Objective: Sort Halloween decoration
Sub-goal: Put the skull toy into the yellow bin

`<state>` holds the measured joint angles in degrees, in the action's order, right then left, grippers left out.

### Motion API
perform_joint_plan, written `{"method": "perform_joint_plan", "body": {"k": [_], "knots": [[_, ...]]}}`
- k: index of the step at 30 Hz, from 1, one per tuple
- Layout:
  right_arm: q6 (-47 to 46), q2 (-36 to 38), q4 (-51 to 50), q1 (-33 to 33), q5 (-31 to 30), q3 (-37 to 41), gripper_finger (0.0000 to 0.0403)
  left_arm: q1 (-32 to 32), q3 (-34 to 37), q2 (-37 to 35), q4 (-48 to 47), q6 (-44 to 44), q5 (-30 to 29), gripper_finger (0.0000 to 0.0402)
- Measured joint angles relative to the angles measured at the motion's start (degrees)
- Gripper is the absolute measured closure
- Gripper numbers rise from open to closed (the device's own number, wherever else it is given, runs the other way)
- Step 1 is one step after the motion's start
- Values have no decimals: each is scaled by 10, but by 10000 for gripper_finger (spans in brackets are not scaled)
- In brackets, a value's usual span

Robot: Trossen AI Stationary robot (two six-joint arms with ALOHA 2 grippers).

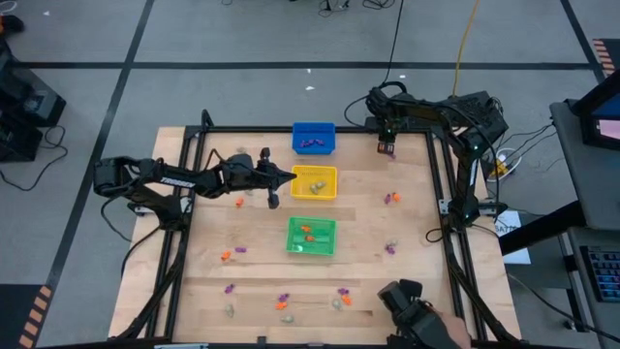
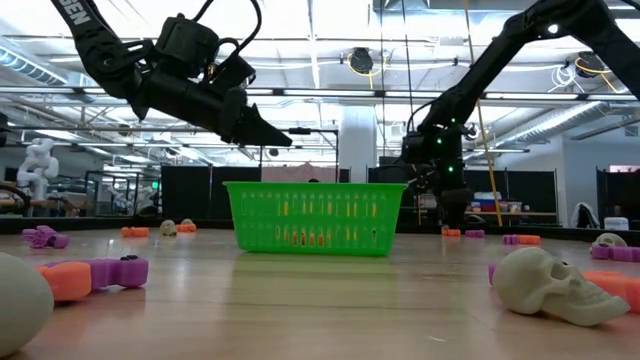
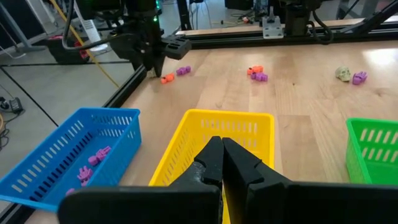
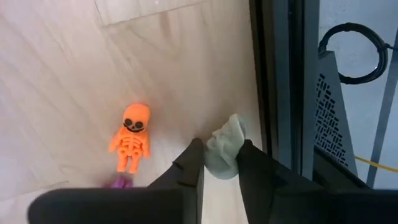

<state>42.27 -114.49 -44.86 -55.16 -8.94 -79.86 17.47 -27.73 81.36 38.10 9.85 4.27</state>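
Worktop: pale wood planks inside a black frame, open workshop beyond. Three small bins sit mid-surface in a row: blue bin (image 1: pixel 313 137), yellow bin (image 1: pixel 314 182), green bin (image 1: pixel 312 237).

Trinkets: many, tiny, loose across the worktop, e.g. a purple one (image 1: pixel 230 288) near the front edge and a pale skull (image 2: pixel 548 284) close to the low camera; others already lie in all three bins.

Risks (judged):
- Pale trinket (image 4: pixel 225 148) is held only by its lower part and sits beside the frame rail; a quick swing toward the bins could shake it loose or send it off the edge.
- Orange skeleton (image 4: pixel 131 144) lies just beside that grip and could be nudged on lift-off.
- Left arm hangs well above the yellow bin's rim; a careless move down may tip or shift it.

Right tool (image 4: pixel 221 160): at the far right corner, fingers slightly parted, clamped on the pale trinket.

Left tool (image 3: pixel 222 163): over the yellow bin's near wall, fingers pressed together, nothing visible between them.
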Motion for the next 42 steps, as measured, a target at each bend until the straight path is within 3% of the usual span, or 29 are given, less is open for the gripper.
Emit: {"method": "perform_joint_plan", "body": {"k": [8,17,24,32,42], "knots": [[-41,63,-36,27,14,0,356,0,0,0,0,0,0,400],[-121,159,-21,126,151,0,399,0,0,0,0,-4,0,400],[-175,174,1,185,131,0,391,-11,0,0,-1,-5,0,400],[-210,143,-3,140,31,-1,351,-28,0,0,-1,-4,0,400],[-426,38,26,36,10,-1,281,-29,0,0,0,-1,0,400]]}}
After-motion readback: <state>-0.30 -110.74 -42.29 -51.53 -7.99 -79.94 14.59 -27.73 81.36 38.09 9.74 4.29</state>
